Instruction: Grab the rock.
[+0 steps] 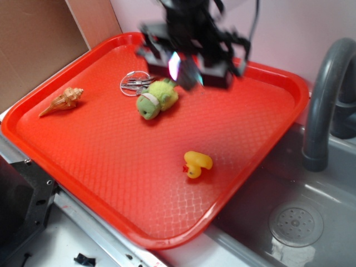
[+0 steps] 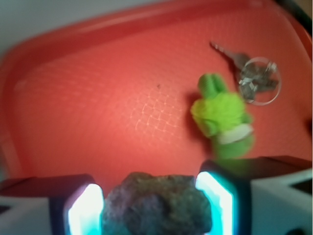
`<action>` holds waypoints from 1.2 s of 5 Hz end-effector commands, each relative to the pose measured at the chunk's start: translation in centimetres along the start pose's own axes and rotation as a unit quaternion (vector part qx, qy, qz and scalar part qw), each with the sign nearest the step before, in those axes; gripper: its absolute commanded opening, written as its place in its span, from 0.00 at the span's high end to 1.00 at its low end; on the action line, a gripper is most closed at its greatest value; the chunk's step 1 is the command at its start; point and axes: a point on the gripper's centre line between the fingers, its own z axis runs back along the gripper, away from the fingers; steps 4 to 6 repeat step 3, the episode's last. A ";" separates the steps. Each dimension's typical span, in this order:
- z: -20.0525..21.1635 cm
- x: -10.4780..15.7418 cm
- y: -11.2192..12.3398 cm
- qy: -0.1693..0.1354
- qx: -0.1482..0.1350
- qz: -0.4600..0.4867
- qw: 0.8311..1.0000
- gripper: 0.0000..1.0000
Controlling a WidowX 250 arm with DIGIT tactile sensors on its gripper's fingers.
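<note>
Wrist view: rough, jagged dark grey-brown rock (image 2: 157, 205) sits clamped between the two glowing pale-blue fingers (image 2: 84, 211), touching both pads. Beyond the fingers and to the right of them lie a fuzzy green plush toy (image 2: 222, 116) and, farther out, a metal key ring with keys (image 2: 254, 73), all on the textured red plastic tray (image 2: 98, 98). Exterior view: the black gripper (image 1: 186, 67) is blurred above the tray's far side; small yellow rubber duck (image 1: 196, 163) and tan spiral seashell (image 1: 62, 101) lie well apart from it.
</note>
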 end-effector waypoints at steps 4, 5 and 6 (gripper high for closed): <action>11.4 -3.6 9.9 -0.020 -0.053 0.033 0.998 1.00; 11.4 -3.6 9.9 -0.020 -0.053 0.033 0.998 1.00; 11.4 -3.6 9.9 -0.020 -0.053 0.033 0.998 1.00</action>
